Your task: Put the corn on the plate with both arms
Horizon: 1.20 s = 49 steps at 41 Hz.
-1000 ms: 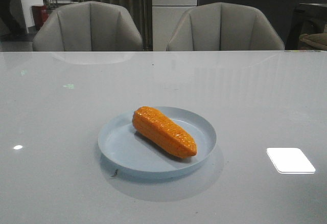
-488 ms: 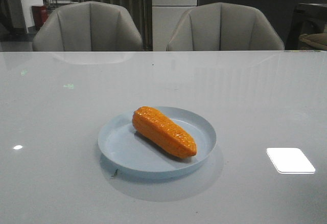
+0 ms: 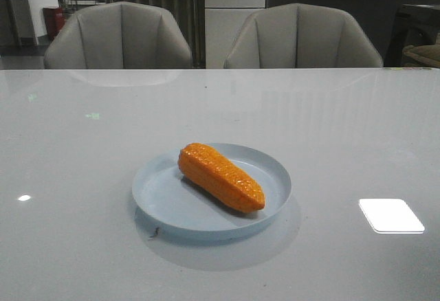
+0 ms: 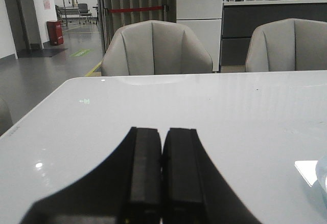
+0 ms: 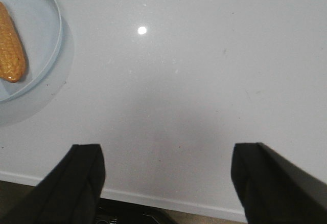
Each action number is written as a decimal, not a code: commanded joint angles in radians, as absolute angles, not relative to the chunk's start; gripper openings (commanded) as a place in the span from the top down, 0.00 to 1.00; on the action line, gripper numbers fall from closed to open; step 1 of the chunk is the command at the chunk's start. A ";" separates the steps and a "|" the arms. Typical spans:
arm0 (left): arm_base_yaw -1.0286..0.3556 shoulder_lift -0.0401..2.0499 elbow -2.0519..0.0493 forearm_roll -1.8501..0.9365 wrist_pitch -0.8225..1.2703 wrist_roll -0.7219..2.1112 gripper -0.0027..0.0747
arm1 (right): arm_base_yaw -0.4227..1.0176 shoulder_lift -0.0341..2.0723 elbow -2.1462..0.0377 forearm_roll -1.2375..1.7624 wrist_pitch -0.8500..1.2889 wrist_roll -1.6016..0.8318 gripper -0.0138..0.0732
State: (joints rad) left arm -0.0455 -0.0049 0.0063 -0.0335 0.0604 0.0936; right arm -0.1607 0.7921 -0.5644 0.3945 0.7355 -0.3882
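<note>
The orange corn point(image 3: 221, 176) lies slantwise on the pale blue plate point(image 3: 163, 201) near the middle of the table in the front view. Neither gripper shows in the front view. In the right wrist view the corn point(image 5: 11, 50) and the plate's rim point(image 5: 55, 29) sit at the frame's edge, well apart from my right gripper point(image 5: 168, 150), which is open and empty above the table's near edge. In the left wrist view my left gripper point(image 4: 163, 132) is shut and empty, level over bare table. Only a sliver of the plate point(image 4: 322, 175) shows there.
Two grey chairs point(image 3: 118, 36) point(image 3: 302, 38) stand behind the table's far edge. A bright light reflection point(image 3: 390, 215) lies on the glossy table to the right of the plate. The table's near edge point(image 5: 168, 203) runs under my right gripper.
</note>
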 commanded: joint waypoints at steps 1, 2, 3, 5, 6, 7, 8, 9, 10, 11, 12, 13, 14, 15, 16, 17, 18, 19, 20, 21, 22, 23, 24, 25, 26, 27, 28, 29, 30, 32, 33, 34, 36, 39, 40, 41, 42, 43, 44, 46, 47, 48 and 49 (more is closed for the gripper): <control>-0.054 -0.020 0.045 -0.045 -0.015 0.083 0.84 | -0.161 0.788 -0.590 0.422 0.696 -0.399 0.14; -0.054 -0.020 0.045 -0.045 -0.015 0.083 0.84 | -0.161 0.788 -0.590 0.422 0.696 -0.399 0.14; -0.054 -0.020 0.045 -0.045 -0.015 0.083 0.84 | -0.161 0.788 -0.590 0.422 0.696 -0.399 0.14; -0.054 -0.020 0.045 -0.045 -0.015 0.083 0.84 | -0.161 0.788 -0.590 0.422 0.696 -0.399 0.14; -0.054 -0.020 0.045 -0.045 -0.015 0.083 0.84 | -0.161 0.788 -0.590 0.422 0.696 -0.399 0.14; -0.054 -0.020 0.045 -0.045 -0.015 0.083 0.84 | -0.161 0.788 -0.590 0.422 0.696 -0.399 0.14; -0.054 -0.020 0.045 -0.045 -0.015 0.083 0.84 | -0.161 0.788 -0.590 0.422 0.696 -0.399 0.14; -0.054 -0.020 0.045 -0.045 -0.015 0.083 0.84 | -0.161 0.788 -0.590 0.422 0.696 -0.399 0.14; -0.054 -0.020 0.045 -0.045 -0.015 0.083 0.84 | -0.161 0.788 -0.590 0.422 0.696 -0.399 0.14; -0.054 -0.020 0.045 -0.045 -0.015 0.083 0.84 | -0.161 0.788 -0.590 0.422 0.695 -0.399 0.14; -0.054 -0.020 0.045 -0.045 -0.015 0.083 0.84 | -0.161 0.786 -0.590 0.422 0.696 -0.399 0.14; -0.054 -0.020 0.045 -0.045 -0.015 0.083 0.84 | -0.161 0.779 -0.590 0.422 0.695 -0.399 0.14; -0.054 -0.020 0.045 -0.045 -0.015 0.083 0.84 | -0.161 0.773 -0.590 0.422 0.695 -0.399 0.14; -0.054 -0.020 0.045 -0.045 -0.015 0.083 0.84 | -0.161 0.769 -0.590 0.418 0.695 -0.399 0.14; -0.054 -0.020 0.045 -0.045 -0.015 0.083 0.84 | -0.161 0.762 -0.590 0.410 0.693 -0.399 0.14; -0.054 -0.020 0.045 -0.045 -0.015 0.083 0.84 | -0.161 0.756 -0.590 0.406 0.690 -0.399 0.14; -0.054 -0.020 0.045 -0.045 -0.015 0.083 0.84 | -0.159 0.745 -0.590 0.406 0.692 -0.399 0.14; -0.054 -0.020 0.045 -0.045 -0.015 0.083 0.84 | -0.157 0.735 -0.590 0.406 0.695 -0.399 0.14; -0.054 -0.020 0.045 -0.045 -0.015 0.083 0.84 | -0.152 0.727 -0.590 0.406 0.698 -0.399 0.16; -0.054 -0.020 0.045 -0.045 -0.015 0.083 0.84 | -0.148 0.715 -0.590 0.406 0.698 -0.399 0.20; -0.054 -0.020 0.045 -0.045 -0.015 0.083 0.84 | -0.144 0.705 -0.590 0.406 0.698 -0.399 0.23; -0.054 -0.020 0.045 -0.045 -0.015 0.083 0.84 | -0.136 0.697 -0.590 0.406 0.695 -0.399 0.29; -0.054 -0.020 0.045 -0.045 -0.015 0.083 0.84 | -0.129 0.685 -0.590 0.406 0.690 -0.399 0.35; -0.054 -0.020 0.045 -0.045 -0.015 0.083 0.84 | -0.118 0.676 -0.590 0.406 0.686 -0.399 0.41; -0.054 -0.020 0.045 -0.045 -0.015 0.083 0.84 | -0.104 0.665 -0.590 0.406 0.680 -0.399 0.48; -0.054 -0.020 0.045 -0.045 -0.015 0.083 0.84 | -0.093 0.655 -0.590 0.406 0.676 -0.399 0.54; -0.054 -0.020 0.045 -0.045 -0.015 0.083 0.84 | -0.076 0.643 -0.590 0.406 0.668 -0.399 0.62; -0.054 -0.020 0.045 -0.045 -0.015 0.083 0.84 | -0.062 0.632 -0.590 0.406 0.661 -0.399 0.67; -0.054 -0.020 0.045 -0.045 -0.015 0.083 0.84 | -0.048 0.621 -0.590 0.406 0.653 -0.399 0.73; -0.054 -0.020 0.045 -0.045 -0.015 0.083 0.84 | -0.017 0.587 -0.590 0.400 0.629 -0.399 0.78; -0.054 -0.020 0.045 -0.045 -0.015 0.083 0.84 | -0.007 0.577 -0.590 0.398 0.617 -0.399 0.77; -0.054 -0.020 0.045 -0.045 -0.015 0.083 0.84 | 0.005 0.556 -0.590 0.398 0.604 -0.399 0.76; -0.054 -0.020 0.045 -0.045 -0.015 0.083 0.84 | 0.018 0.514 -0.590 0.398 0.586 -0.399 0.77; -0.054 -0.020 0.045 -0.045 -0.015 0.083 0.84 | 0.020 0.449 -0.590 0.399 0.571 -0.399 0.77; -0.054 -0.020 0.045 -0.045 -0.015 0.083 0.84 | 0.020 0.432 -0.590 0.400 0.567 -0.399 0.77; -0.054 -0.020 0.045 -0.045 -0.015 0.083 0.84 | 0.020 0.411 -0.590 0.400 0.564 -0.399 0.77; -0.054 -0.020 0.045 -0.045 -0.015 0.083 0.84 | 0.020 0.390 -0.590 0.400 0.561 -0.399 0.77; -0.054 -0.020 0.045 -0.045 -0.015 0.083 0.84 | 0.020 0.375 -0.590 0.400 0.559 -0.399 0.77; -0.054 -0.020 0.045 -0.045 -0.015 0.083 0.84 | 0.020 0.354 -0.590 0.400 0.558 -0.399 0.77; -0.054 -0.020 0.045 -0.045 -0.015 0.083 0.84 | 0.020 0.319 -0.590 0.400 0.558 -0.399 0.77; -0.054 -0.020 0.045 -0.045 -0.015 0.083 0.84 | 0.020 0.304 -0.590 0.402 0.558 -0.399 0.77; -0.054 -0.020 0.045 -0.045 -0.015 0.083 0.84 | 0.020 0.285 -0.590 0.408 0.557 -0.399 0.77; -0.054 -0.020 0.045 -0.045 -0.015 0.083 0.84 | 0.020 0.269 -0.590 0.415 0.557 -0.399 0.77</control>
